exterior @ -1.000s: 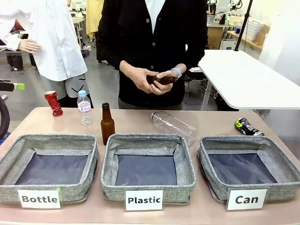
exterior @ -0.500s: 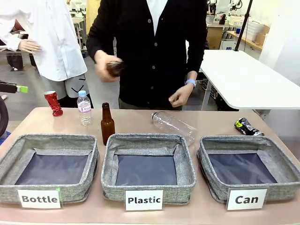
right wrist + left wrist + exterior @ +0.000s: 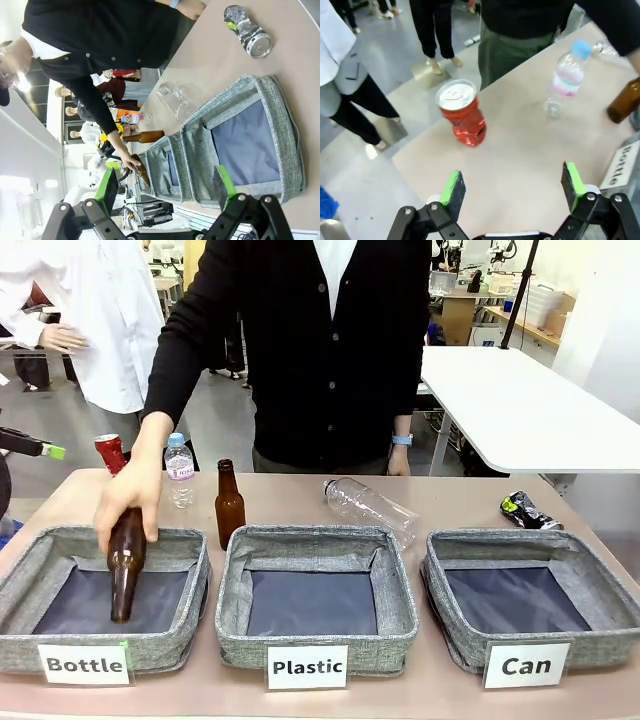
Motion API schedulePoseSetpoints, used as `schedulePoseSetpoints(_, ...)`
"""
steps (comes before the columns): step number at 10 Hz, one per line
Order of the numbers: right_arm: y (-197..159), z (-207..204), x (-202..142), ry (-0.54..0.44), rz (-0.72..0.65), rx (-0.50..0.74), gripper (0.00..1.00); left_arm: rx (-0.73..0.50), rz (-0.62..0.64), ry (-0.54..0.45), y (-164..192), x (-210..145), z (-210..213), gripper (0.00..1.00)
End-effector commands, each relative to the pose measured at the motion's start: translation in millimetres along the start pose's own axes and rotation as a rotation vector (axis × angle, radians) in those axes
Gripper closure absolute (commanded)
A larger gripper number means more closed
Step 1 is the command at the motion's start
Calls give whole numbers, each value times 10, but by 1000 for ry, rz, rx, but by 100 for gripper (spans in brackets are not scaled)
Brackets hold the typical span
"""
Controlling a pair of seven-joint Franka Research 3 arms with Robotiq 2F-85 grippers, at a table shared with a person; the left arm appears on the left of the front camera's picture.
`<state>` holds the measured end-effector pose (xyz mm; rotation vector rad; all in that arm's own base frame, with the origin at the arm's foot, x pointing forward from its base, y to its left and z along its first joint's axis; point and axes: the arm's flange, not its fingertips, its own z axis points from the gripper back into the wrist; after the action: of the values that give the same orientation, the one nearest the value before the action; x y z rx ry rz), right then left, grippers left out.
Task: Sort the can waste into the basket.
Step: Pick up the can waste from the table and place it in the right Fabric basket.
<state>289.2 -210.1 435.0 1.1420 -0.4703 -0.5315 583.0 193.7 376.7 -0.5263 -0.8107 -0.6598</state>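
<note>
Red can upright at 10 o'clock of table. Dark can lying at 2 o'clock, just behind Can basket. Both crushed: probably light, thin-walled, dented, slippery. Best hold across mid-body. Left gripper, right gripper: jaws wide, empty.

Light was bright and even, leaving only faint, soft shadows inside the baskets in the front view. The left wrist picture was soft all over; the can ahead of the left fingers gleamed on its lid. Outward of one of the right fingers, white glare washed out the room, and straight lines bent near the edges.
</note>
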Motion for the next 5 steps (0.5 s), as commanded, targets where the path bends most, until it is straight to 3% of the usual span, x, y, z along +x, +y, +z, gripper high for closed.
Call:
schedulePoseSetpoints(1,8,7,26,-7,26,24,0,-98,-24,81,360,24,134,0)
schedulePoseSetpoints(3,8,7,26,-7,26,24,0,-216,-106,102,329,-282,931,0)
schedulePoseSetpoints(5,8,7,26,-7,26,24,0,-261,-191,52,221,-600,1652,0)
